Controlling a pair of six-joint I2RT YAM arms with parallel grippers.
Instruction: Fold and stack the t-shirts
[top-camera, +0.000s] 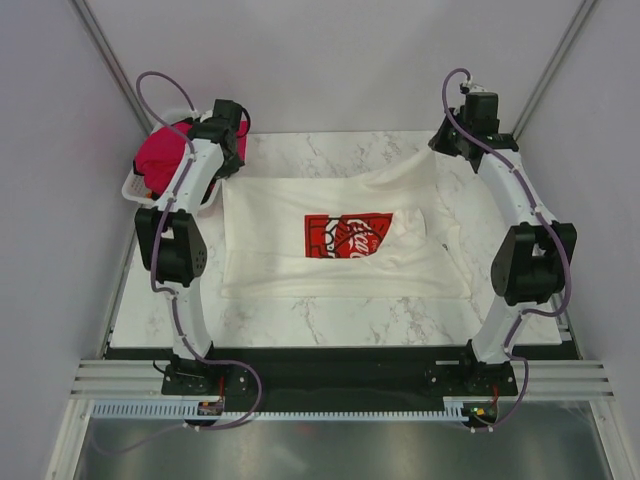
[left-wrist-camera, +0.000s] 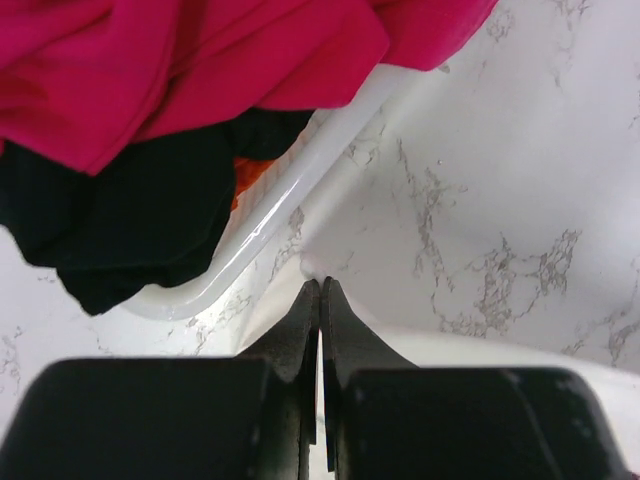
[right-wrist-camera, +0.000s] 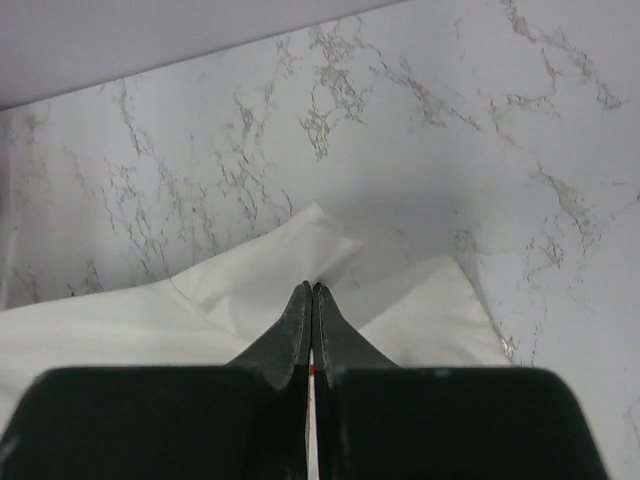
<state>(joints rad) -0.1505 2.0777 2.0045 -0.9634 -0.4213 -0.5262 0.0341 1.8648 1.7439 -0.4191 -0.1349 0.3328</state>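
The large white t-shirt (top-camera: 330, 240) with its red logo print (top-camera: 348, 235) lies spread on the marble table. My left gripper (top-camera: 226, 165) is shut on its far left corner; in the left wrist view (left-wrist-camera: 320, 283) white cloth (left-wrist-camera: 300, 265) peeks out between the tips. My right gripper (top-camera: 452, 150) is shut on its far right corner, lifted well up; the right wrist view (right-wrist-camera: 311, 288) shows the cloth (right-wrist-camera: 260, 270) pinched and bunched at the tips. The red-pink t-shirt (left-wrist-camera: 190, 60) and the black t-shirt (left-wrist-camera: 130, 220) lie in the white basket (left-wrist-camera: 290, 195).
The white plastic basket (top-camera: 133, 186) stands at the far left corner, right beside my left gripper. Grey walls close in the back and sides. The table's black front edge (top-camera: 330, 352) runs in front of the shirt.
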